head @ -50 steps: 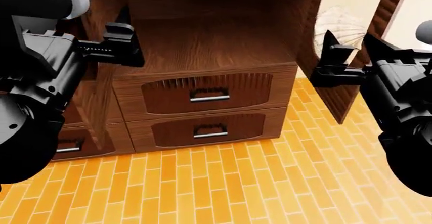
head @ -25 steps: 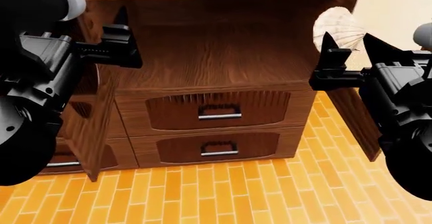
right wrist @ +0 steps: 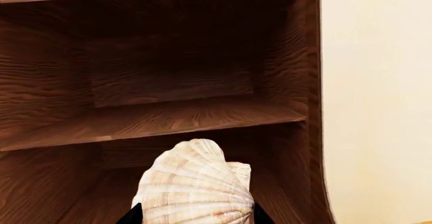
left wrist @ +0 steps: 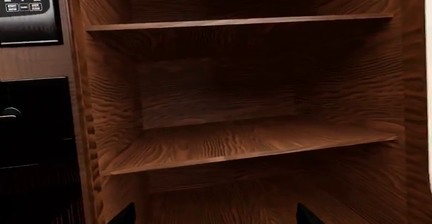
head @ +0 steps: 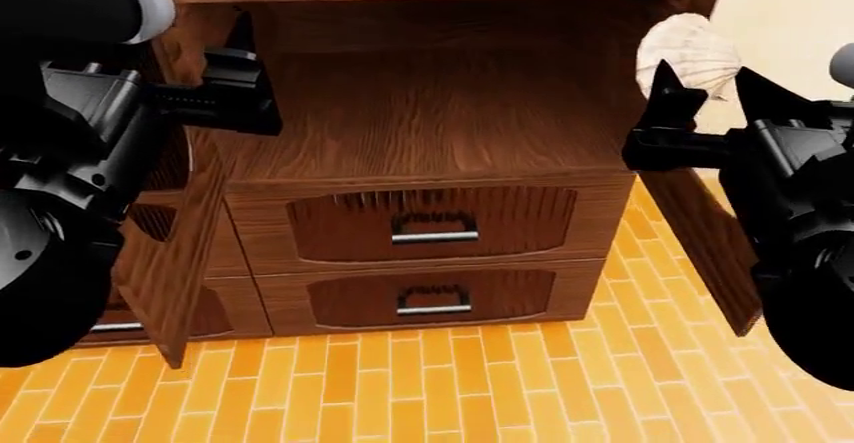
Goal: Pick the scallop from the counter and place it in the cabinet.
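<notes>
Holding the scallop (right wrist: 196, 183) pinched in the right gripper (head: 703, 103), fingers closed on its base, raised before the cabinet (head: 427, 113) near its right wall, presumably for shelving. Left gripper (head: 244, 73) kept aside, apparently empty; fingers wide apart.

Dark wooden cabinet (head: 400, 133) stands on orange floor (head: 467, 383).

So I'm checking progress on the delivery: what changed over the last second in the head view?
The view barely changed; the cabinet still sits squarely ahead, its open shelf bay centred. The right gripper, jaws clamped on the scallop, kept it raised by the cabinet's right edge. The left gripper stayed empty, and both drawers stayed closed.
</notes>
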`<state>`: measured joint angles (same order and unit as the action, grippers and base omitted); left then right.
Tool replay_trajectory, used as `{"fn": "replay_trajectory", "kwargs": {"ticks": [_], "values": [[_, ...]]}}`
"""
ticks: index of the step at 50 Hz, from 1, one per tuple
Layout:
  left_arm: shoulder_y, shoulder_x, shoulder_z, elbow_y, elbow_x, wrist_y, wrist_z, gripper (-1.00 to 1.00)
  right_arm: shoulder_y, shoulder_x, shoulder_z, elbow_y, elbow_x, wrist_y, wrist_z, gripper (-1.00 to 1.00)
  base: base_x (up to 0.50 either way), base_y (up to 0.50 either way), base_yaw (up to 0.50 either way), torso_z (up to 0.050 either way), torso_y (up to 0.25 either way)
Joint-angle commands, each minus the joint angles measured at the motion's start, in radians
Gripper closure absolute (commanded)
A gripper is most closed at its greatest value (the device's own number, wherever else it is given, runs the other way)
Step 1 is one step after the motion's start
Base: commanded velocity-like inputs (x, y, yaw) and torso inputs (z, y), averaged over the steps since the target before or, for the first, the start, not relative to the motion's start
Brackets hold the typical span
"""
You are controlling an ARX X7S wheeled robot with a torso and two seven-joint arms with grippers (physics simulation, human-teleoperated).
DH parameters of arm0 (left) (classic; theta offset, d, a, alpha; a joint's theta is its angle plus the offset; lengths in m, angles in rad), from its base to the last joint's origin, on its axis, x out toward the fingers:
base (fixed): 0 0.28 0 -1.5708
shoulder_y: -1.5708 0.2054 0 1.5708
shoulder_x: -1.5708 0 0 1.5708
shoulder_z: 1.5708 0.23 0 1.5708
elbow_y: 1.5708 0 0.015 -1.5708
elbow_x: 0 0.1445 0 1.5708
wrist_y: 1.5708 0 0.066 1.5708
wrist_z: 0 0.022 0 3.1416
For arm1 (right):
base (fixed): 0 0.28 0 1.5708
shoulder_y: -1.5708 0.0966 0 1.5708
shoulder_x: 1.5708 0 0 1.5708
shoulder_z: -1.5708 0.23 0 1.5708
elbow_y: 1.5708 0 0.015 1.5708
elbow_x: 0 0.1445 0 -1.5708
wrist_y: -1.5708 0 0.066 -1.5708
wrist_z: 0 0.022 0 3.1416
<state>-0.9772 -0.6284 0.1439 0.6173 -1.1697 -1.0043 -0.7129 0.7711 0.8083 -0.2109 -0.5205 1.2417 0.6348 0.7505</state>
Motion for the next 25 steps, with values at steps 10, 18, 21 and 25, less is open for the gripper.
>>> {"fn": "replay_trajectory", "kwargs": {"ticks": [10,18,21,25], "values": [[0.002,-0.008,-0.009,0.009,-0.025,0.001,-0.013,-1.0,0.007,0.003,-0.001,-0.014,-0.017,0.014,0.012,1.0,-0.12,-0.36,0.0,0.0,0.0],[0.009,-0.006,-0.006,0.002,-0.019,0.011,-0.007,-1.0,0.026,0.019,-0.044,-0.031,-0.071,0.037,-0.024,1.0,0.14,-0.37,0.0,0.0,0.0],[0.012,-0.006,-0.006,-0.001,-0.017,0.015,-0.005,-1.0,0.036,0.026,-0.068,-0.039,-0.1,0.049,-0.039,1.0,0.47,-0.01,0.0,0.0,0.0],[0.015,-0.007,-0.005,-0.004,-0.014,0.019,0.0,-1.0,0.044,0.025,-0.082,-0.04,-0.117,0.054,-0.049,1.0,0.47,0.15,0.0,0.0,0.0]]}}
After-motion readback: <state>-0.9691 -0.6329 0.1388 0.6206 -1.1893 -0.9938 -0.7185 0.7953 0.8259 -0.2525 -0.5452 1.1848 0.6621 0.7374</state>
